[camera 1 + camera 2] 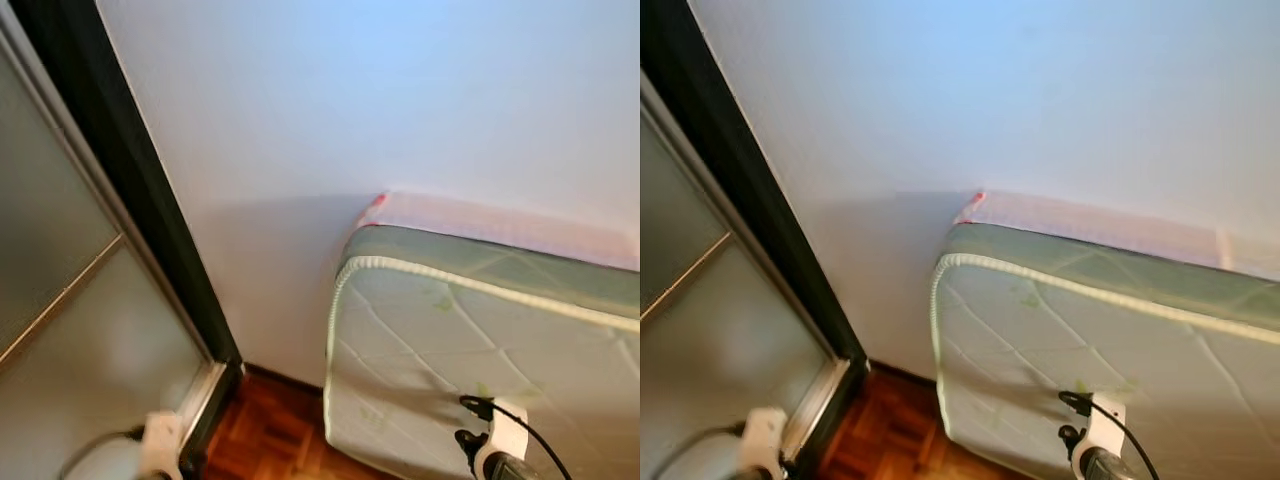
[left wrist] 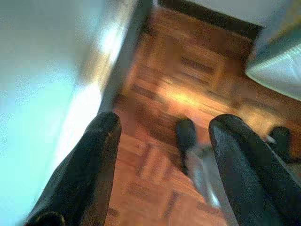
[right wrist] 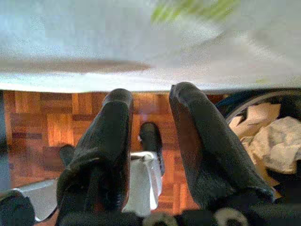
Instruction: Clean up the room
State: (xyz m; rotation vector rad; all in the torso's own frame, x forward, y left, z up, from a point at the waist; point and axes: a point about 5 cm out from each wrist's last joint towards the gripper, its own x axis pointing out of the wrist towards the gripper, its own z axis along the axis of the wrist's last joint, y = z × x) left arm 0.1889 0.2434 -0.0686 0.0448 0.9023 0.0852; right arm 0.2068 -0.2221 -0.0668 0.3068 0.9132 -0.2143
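The left claw sits closest to its wrist camera, its two long black fingers spread wide with nothing between them, hanging over the reddish-brown wooden parquet floor. Past the fingertips a blurred dark and silver part of the robot's own leg and foot stands on the parquet. Beside that, a pale frosted-glass sliding door in a dark frame runs along one side, and a dark skirting board closes the far end of the floor.

The right claw hangs with its black fingers a narrow gap apart, gripping nothing. Beyond it lies the same parquet, with another blurred foot of the robot below. Just past the fingertips rises the white quilted side of a mattress with faint green print. Off to one side, a dark round bin holding crumpled paper and cardboard scraps stands on the floor near the mattress.

From the head, the mattress leans on its edge against a plain white wall, a pale pink sheet showing behind its top edge. Both white wrists with black cables peep in at the lower edge.
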